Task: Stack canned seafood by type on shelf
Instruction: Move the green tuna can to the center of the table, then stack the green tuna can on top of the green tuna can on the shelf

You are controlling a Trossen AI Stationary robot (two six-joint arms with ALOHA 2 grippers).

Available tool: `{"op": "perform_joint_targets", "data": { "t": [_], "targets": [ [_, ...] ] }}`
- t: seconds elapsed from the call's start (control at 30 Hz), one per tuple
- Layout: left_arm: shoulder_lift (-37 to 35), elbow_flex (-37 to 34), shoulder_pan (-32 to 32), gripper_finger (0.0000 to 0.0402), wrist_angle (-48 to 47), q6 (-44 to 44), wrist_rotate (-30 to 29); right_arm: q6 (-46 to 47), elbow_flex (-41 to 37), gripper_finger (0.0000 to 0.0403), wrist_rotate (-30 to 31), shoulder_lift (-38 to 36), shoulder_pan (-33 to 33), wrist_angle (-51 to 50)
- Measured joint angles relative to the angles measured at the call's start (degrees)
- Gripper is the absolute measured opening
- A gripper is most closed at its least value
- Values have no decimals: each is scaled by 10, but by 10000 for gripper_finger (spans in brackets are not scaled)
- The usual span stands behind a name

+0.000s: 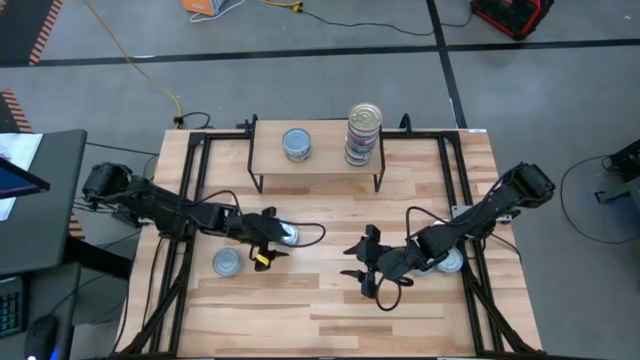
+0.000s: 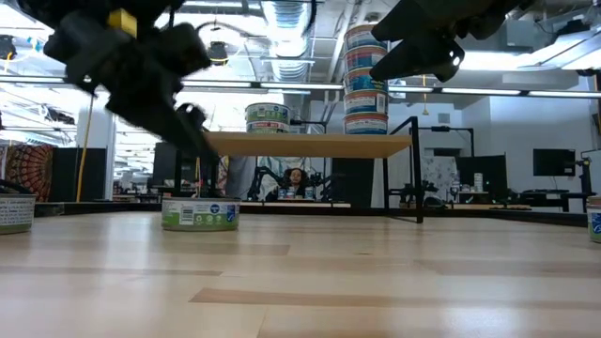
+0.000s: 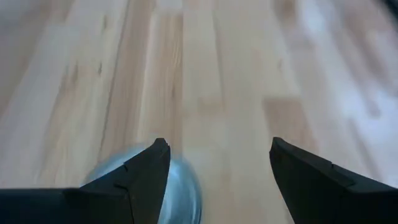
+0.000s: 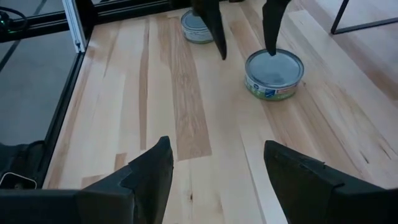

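Person beyond shelf, low view only

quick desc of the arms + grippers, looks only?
Two dark, near-black jointed arms. Left gripper carries a yellow marking beside its fingers and a thin black cable looping off it. Right gripper is all black. Fingers are flat, angular, tapering wedges.

wooden table with three loose tins, shelf carrying short tin stack, tall stack
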Motion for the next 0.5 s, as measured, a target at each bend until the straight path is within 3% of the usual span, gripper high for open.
{"op": "perform_joint_targets", "data": {
  "t": [0.17,0.23,0.37,0.5],
  "targets": [
    [-3,15,-12,263,41,-14,20,3,0,277,-1,0,-1,-6],
    [-4,54,-19,263,-21,-37,8,1,0,277,-2,0,-1,-5],
    [31,150,-38,263,-170,-67,-72,0,0,277,-3,0,-10,-5],
    [85,239,-57,263,-298,-60,-60,4,0,277,-2,0,-13,-5]
  ]
}}
